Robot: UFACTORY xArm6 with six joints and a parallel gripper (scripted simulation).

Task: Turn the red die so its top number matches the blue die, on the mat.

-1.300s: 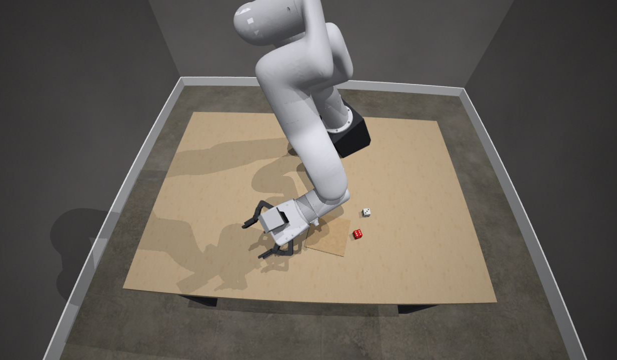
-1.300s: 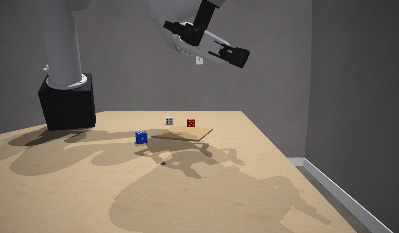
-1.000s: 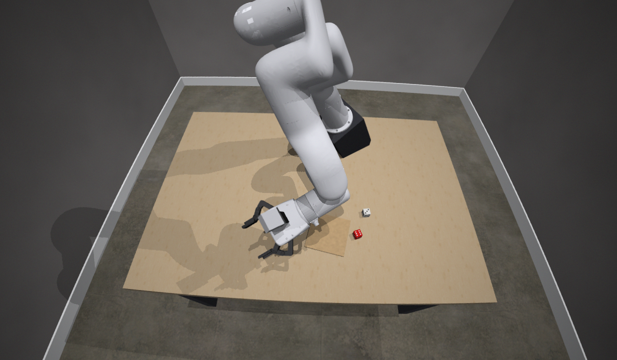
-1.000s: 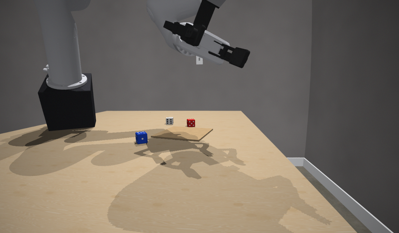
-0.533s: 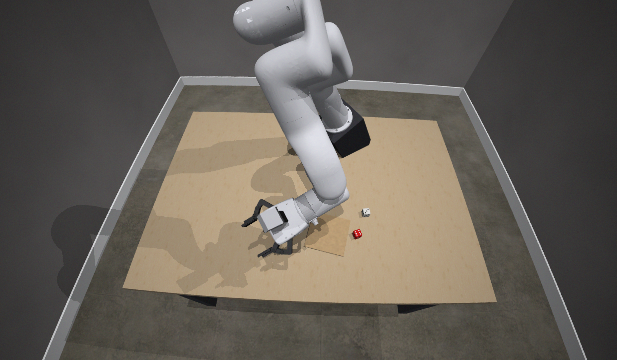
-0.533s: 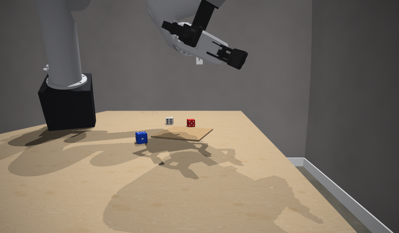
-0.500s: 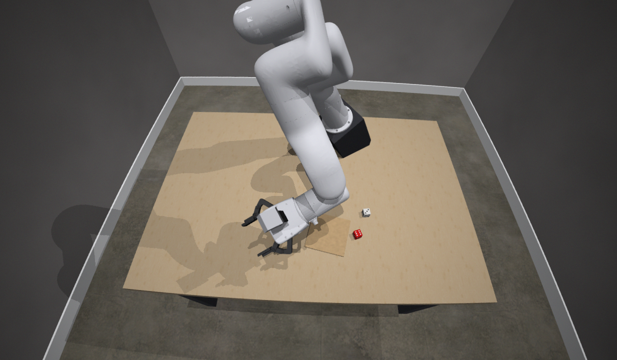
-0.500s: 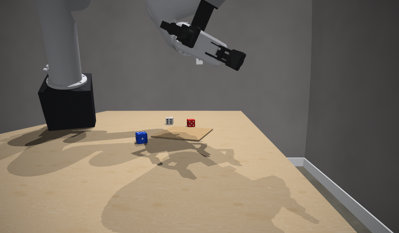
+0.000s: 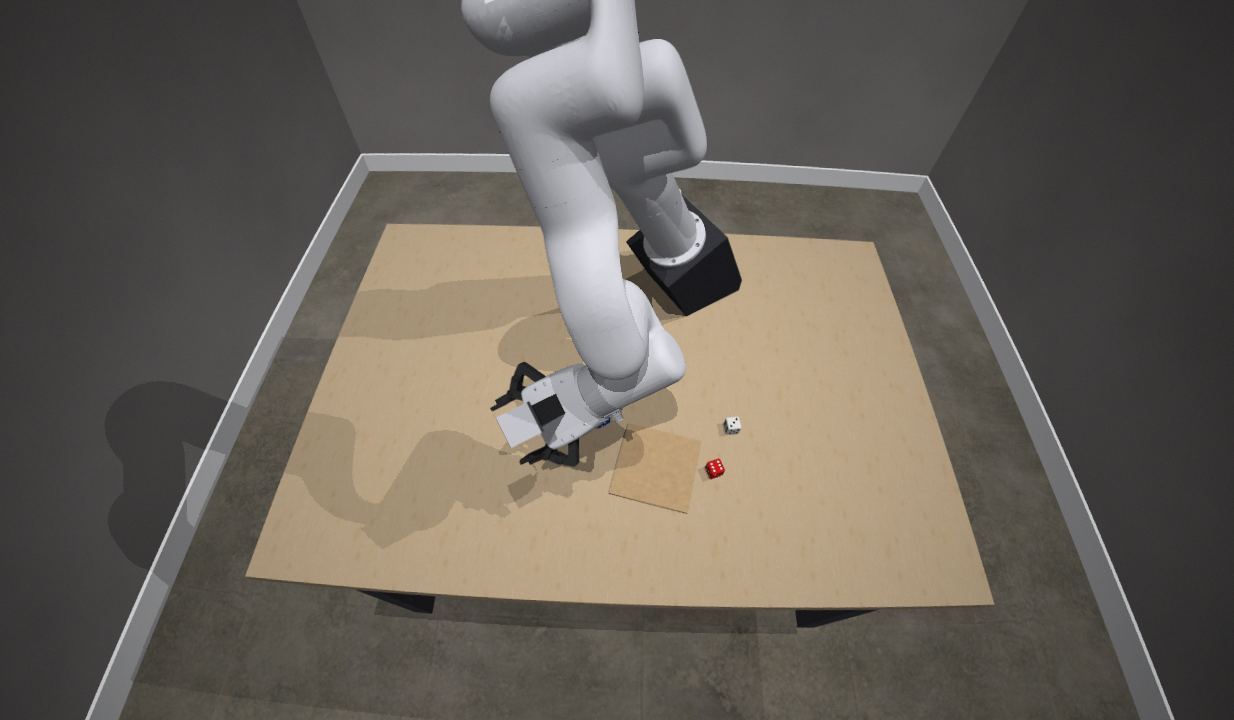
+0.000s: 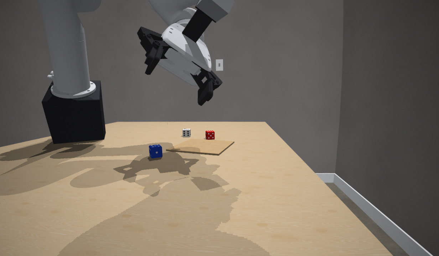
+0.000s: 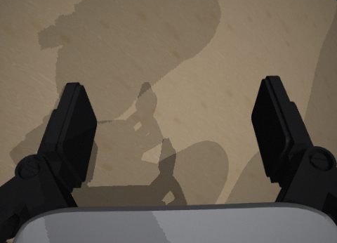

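Observation:
The red die [image 9: 714, 467] [image 10: 210, 134] lies on the table just off the right edge of the thin tan mat [image 9: 655, 470] [image 10: 200, 146]. The blue die [image 10: 155, 151] lies on the table by the mat's opposite side; in the top view my wrist covers nearly all of it. My gripper [image 9: 511, 432] [image 10: 174, 86] [image 11: 173, 99] is open and empty. It hangs tilted, well above the table, on the blue die's side of the mat. The wrist view shows only bare table [image 11: 187, 18] with shadows between the fingers.
A white die [image 9: 733, 424] [image 10: 186, 132] lies on the table close behind the red die, off the mat. The arm's black base block [image 9: 693, 268] [image 10: 74, 111] stands at the back of the table. A low white curb rims the floor.

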